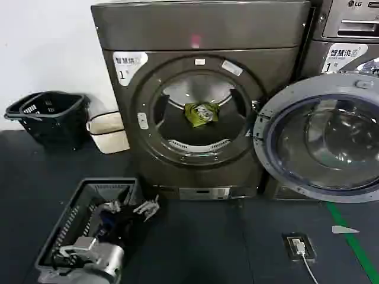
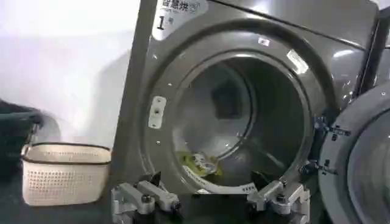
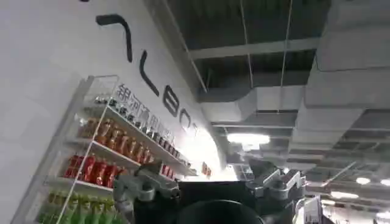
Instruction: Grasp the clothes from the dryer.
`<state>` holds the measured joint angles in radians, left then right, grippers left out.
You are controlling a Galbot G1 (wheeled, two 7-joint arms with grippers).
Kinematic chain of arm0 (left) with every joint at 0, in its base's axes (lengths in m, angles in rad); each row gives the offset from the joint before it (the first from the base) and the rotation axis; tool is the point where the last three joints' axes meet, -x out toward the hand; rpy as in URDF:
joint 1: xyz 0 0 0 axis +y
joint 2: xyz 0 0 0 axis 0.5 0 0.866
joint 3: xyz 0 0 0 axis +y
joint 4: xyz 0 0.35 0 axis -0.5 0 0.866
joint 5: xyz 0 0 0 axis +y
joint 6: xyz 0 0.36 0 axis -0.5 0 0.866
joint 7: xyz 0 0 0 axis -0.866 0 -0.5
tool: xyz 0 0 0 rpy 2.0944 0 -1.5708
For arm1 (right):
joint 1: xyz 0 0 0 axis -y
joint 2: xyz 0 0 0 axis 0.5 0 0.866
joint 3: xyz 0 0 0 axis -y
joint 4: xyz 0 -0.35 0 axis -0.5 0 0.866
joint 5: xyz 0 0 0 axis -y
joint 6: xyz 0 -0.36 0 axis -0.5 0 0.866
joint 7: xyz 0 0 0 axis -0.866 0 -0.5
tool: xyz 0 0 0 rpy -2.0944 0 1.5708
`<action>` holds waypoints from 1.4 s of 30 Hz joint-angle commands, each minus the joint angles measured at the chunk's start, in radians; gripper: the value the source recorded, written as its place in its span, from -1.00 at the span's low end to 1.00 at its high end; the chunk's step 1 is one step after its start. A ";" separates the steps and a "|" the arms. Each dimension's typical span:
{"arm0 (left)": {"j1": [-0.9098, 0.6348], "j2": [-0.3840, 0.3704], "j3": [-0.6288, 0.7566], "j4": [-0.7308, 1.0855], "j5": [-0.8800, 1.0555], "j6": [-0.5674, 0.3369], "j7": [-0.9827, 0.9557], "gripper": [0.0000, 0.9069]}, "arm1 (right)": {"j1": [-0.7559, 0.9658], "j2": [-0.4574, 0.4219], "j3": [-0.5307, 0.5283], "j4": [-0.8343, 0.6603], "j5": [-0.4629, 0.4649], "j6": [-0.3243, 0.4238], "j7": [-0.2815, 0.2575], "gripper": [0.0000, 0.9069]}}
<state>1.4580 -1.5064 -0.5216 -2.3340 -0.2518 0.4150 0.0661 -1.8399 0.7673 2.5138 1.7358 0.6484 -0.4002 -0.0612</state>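
One open left hand (image 2: 210, 201) faces the dryer (image 1: 201, 100); clothes (image 1: 201, 113) lie inside.

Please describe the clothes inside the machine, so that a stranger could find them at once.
Look at the dryer, the big bronze-grey machine marked "1", with its door swung open to the right. Inside its round drum lie the clothes, a small yellow-green bundle with printed patches, the only bright thing in there.

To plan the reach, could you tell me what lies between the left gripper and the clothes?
In the left wrist view, the left gripper is open; between it and the clothes lies only the dryer's porthole rim.
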 commanded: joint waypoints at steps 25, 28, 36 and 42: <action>0.009 -0.030 0.012 -0.045 0.009 -0.013 0.008 1.00 | 0.004 -0.001 -0.004 0.013 0.064 0.058 -0.002 1.00; 0.007 -0.030 0.013 -0.043 0.007 -0.011 0.008 1.00 | 0.001 -0.004 0.001 0.008 0.067 0.060 -0.004 1.00; -0.003 -0.022 0.007 -0.037 -0.003 -0.006 0.008 1.00 | -0.007 0.002 0.019 0.003 0.078 0.061 -0.007 1.00; -0.002 -0.016 0.006 -0.036 -0.006 -0.005 0.008 1.00 | -0.001 0.008 0.010 0.005 0.078 0.064 -0.010 1.00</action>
<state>1.4560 -1.5221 -0.5153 -2.3693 -0.2574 0.4102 0.0745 -1.8398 0.7744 2.5221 1.7413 0.7258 -0.3367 -0.0716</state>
